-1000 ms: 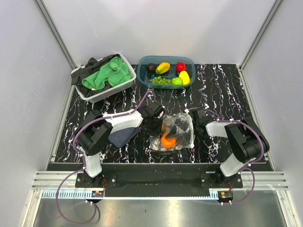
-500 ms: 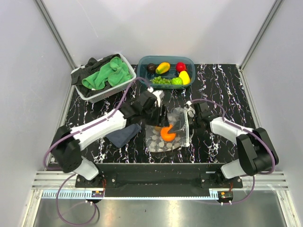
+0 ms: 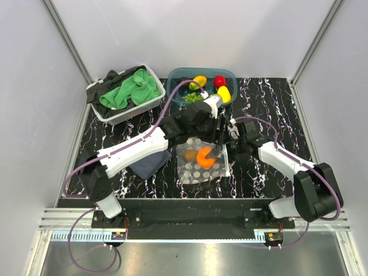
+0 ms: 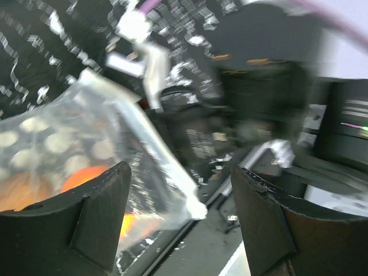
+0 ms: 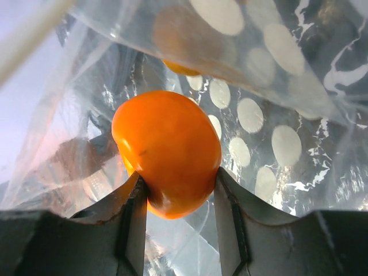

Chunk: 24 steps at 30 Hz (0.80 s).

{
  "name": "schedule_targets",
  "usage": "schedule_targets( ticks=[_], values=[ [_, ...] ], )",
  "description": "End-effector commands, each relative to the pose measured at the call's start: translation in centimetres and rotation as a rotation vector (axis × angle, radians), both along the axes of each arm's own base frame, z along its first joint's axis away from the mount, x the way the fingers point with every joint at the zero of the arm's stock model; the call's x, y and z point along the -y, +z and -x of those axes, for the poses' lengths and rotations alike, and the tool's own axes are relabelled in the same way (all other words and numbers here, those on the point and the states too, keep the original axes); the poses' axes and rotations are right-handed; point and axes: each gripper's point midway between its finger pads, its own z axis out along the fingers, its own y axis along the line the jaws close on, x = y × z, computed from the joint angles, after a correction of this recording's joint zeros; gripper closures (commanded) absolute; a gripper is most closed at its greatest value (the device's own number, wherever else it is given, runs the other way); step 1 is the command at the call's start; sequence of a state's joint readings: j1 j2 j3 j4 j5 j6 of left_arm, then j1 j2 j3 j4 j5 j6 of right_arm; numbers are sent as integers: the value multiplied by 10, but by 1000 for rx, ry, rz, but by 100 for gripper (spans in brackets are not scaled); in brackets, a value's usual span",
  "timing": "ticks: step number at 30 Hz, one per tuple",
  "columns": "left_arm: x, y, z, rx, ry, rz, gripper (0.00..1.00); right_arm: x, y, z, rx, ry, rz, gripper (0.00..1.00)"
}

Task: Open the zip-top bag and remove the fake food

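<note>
Basket [image 3: 118, 117]: white plastic lattice, crumpled green cloth [image 3: 129, 91] heaped inside.
Tub [image 3: 173, 80]: teal, translucent, rounded rectangle; glossy fake fruit [image 3: 220, 81] inside.
Zip-top bag [image 3: 198, 172] [image 4: 69, 132] [image 5: 259, 115]: clear floppy film with white dots, lying on the black, white-veined counter [image 3: 276, 109] between the arms.
Orange fake food [image 3: 204, 156] [image 4: 80, 178] [image 5: 167, 149]: smooth, rounded, inside the bag.
Left end effector [image 3: 218, 131] [image 4: 181, 172]: over the bag's far edge, spread wide, gripping nothing.
Right end effector [image 3: 229, 146] [image 5: 179, 184]: at the bag's right edge, partly closed, fingers pressed against both sides of the orange fake food.

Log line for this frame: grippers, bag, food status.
left gripper: open, empty | right gripper: shut on orange fake food | zip-top bag: food not yet out
</note>
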<state>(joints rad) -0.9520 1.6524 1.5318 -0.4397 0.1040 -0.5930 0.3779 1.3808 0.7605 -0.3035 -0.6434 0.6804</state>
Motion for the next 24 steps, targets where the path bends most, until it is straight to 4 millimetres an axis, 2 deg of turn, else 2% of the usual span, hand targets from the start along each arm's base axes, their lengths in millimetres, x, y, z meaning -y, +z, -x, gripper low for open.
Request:
schedule_targets(
  ticks=[1,5,7,8,9,12,13,16,19,20,24],
  values=[
    [5,1,-15,55,54,-53,28,-5,27,-7,71,-12,-20,87],
    [7,-8,-16,35,55,-75,31,-5,24,-6,58,-12,-21,87],
    [7,-12,-16,26,58,-82,37,-5,24,-5,57,-11,-22,87],
    [8,-13,-16,23,58,-84,41,-5,25,-5,60,-10,-22,87],
    [8,-15,-16,22,55,-87,50,-4,25,-6,64,-14,-21,87],
    [7,-16,-13,11,47,-85,62,-4,26,-4,67,-12,-20,87],
    [6,-18,-13,8,45,-88,71,-4,26,-5,70,-13,-18,87],
    [2,-16,-13,8,47,-83,83,-3,23,-5,71,-16,-8,87],
    [-2,-6,-11,20,39,-66,91,0,20,-5,78,-20,13,87],
    [-4,-7,-10,22,38,-69,100,1,19,-5,77,-21,18,87],
    [-17,1,-8,38,53,-58,100,6,19,-8,95,-22,41,88]
  ],
)
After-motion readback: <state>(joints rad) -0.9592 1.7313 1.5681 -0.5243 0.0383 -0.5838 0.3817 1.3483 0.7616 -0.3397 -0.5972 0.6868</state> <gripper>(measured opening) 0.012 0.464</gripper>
